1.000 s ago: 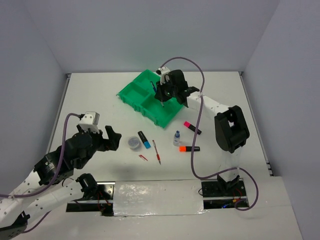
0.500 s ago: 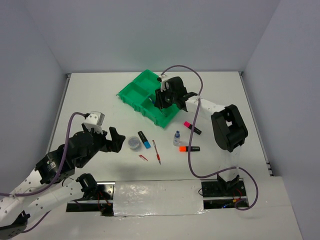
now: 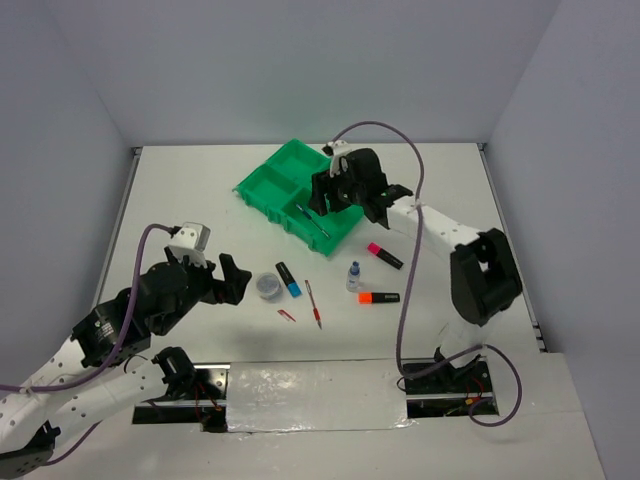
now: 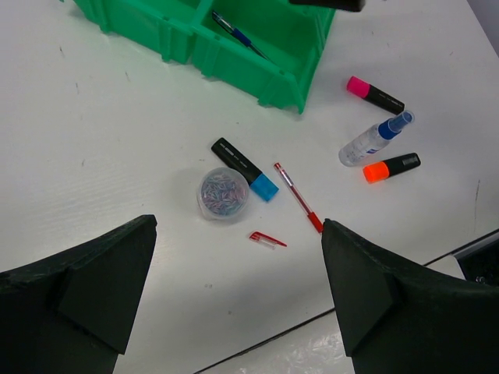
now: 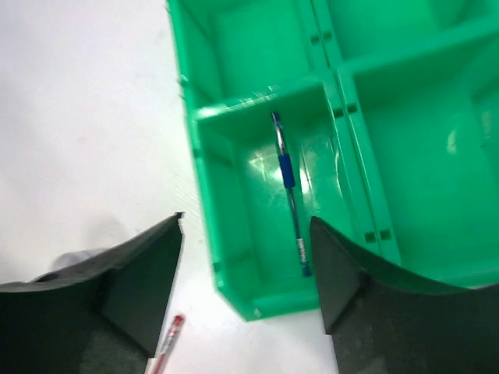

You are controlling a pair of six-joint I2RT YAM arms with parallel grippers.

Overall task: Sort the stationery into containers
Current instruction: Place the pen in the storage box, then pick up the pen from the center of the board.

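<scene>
The green tray (image 3: 262,185) lies at the back centre. A blue pen (image 3: 312,220) lies loose in the compartment at its near corner, also seen in the right wrist view as the blue pen (image 5: 288,195). My right gripper (image 3: 328,196) hangs open just above that compartment with nothing between its fingers. On the table lie a round tin (image 3: 268,287), a blue-capped highlighter (image 3: 288,279), a red pen (image 3: 314,303), a small bottle (image 3: 353,277), an orange highlighter (image 3: 378,297) and a pink highlighter (image 3: 384,255). My left gripper (image 3: 225,280) is wide open above the table, left of the tin.
A small red pen cap (image 3: 287,315) lies beside the red pen. The tray's other compartments (image 5: 405,148) look bare. A shiny metal strip (image 3: 310,395) runs along the near edge between the arm bases.
My right gripper has opened and the blue pen now lies in the tray compartment. The right arm's elbow has swung right. The left gripper has edged slightly toward the tin.
</scene>
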